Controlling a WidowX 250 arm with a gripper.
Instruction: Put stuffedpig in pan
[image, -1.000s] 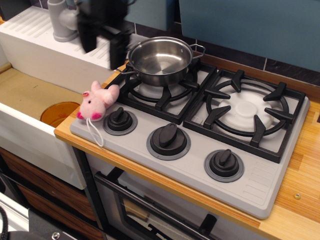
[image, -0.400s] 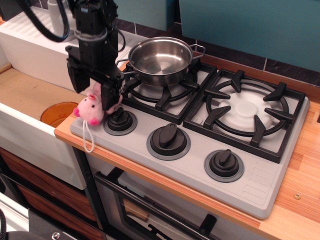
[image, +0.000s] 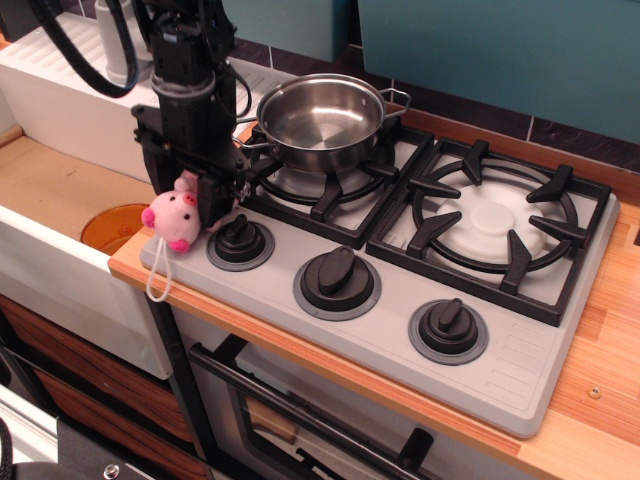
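Observation:
The stuffedpig (image: 171, 217) is a small pink plush with a darker snout; its white string loop (image: 158, 278) hangs below it. My black gripper (image: 190, 190) stands over the stove's front left corner and is closing on the stuffedpig's rear, which still rests on the stove edge. The pan (image: 322, 120) is a shiny steel pot with two small handles. It sits empty on the back left burner, up and to the right of the gripper.
The grey stove (image: 400, 300) has three black knobs (image: 338, 278) along its front and a bare right burner (image: 493, 225). A white sink (image: 60, 190) with an orange disc (image: 112, 226) lies left. A wooden counter (image: 600, 380) surrounds the stove.
My gripper came down from the back onto the stuffedpig and is now closing on it.

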